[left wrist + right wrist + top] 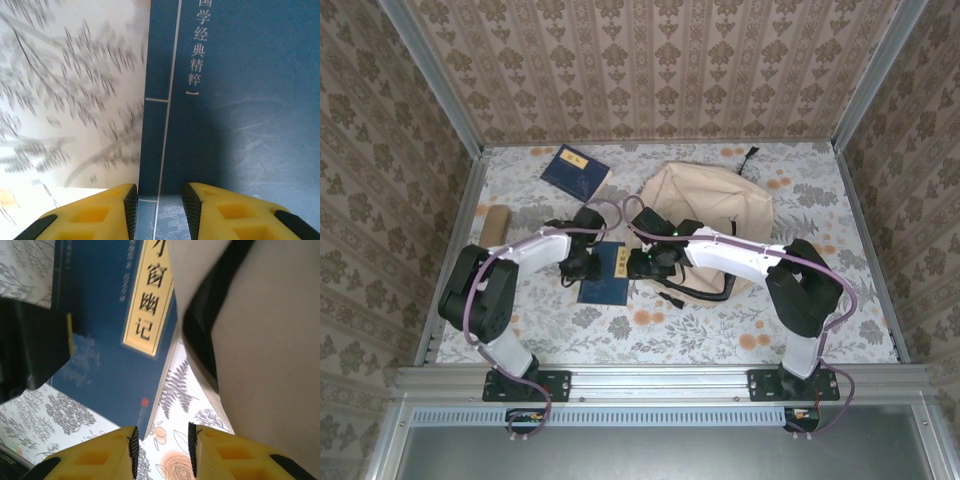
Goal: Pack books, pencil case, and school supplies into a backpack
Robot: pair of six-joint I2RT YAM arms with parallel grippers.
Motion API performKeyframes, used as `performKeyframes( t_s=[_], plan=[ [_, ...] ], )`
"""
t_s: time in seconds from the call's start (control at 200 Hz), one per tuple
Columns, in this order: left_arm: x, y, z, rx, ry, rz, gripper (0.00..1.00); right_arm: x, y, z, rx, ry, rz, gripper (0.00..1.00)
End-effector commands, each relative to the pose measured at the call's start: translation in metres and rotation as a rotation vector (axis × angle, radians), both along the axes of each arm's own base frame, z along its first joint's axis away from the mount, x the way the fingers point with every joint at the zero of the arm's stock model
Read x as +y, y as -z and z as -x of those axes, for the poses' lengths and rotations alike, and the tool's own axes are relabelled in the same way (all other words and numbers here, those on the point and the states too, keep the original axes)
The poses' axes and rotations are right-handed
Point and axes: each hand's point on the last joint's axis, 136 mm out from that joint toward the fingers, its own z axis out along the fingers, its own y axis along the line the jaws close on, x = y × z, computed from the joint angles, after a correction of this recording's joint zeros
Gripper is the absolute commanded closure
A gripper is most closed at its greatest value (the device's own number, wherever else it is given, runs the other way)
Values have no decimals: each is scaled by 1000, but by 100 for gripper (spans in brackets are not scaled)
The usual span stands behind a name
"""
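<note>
A dark navy book (pixel 607 282) lies flat on the flowered tablecloth, just left of the beige backpack (pixel 720 205). My left gripper (pixel 582 264) points down at the book's left edge (pixel 240 100). Its yellow fingers (pixel 158 210) stand narrowly open over the cover, and nothing is pinched between them. My right gripper (pixel 642 262) is at the book's right side. Its fingers (pixel 162 452) are open over bare cloth, between the book's corner (pixel 105 340) and the backpack (pixel 270 340). A second navy book (pixel 574 172) lies at the back left. The tan pencil case (pixel 497 222) lies at the left.
A black strap (pixel 705 293) of the backpack loops onto the cloth near my right arm, and its dark edge (pixel 200 335) passes close to my right fingers. The left gripper's dark body (pixel 30 350) sits over the book's left edge. Metal rails and patterned walls enclose the table.
</note>
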Motion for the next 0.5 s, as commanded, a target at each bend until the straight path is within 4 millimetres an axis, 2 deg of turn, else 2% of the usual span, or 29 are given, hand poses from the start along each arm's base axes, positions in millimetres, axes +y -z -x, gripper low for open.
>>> performKeyframes(
  t_s=[0.0,0.095,0.23,0.42,0.495],
  plan=[
    [20,16,57,157,-53,-65,63,1,-17,13,-30,19,-37,65],
    [17,4,61,113,-62,-8,62,4,-15,29,-35,4,-39,65],
    [9,-19,59,48,-58,100,54,9,-9,44,-33,-3,-35,63],
    [-6,-36,49,26,-72,303,47,22,2,40,-4,-2,-24,61],
    [-5,-39,41,20,-100,365,46,31,10,37,17,-16,-16,61]
  ],
)
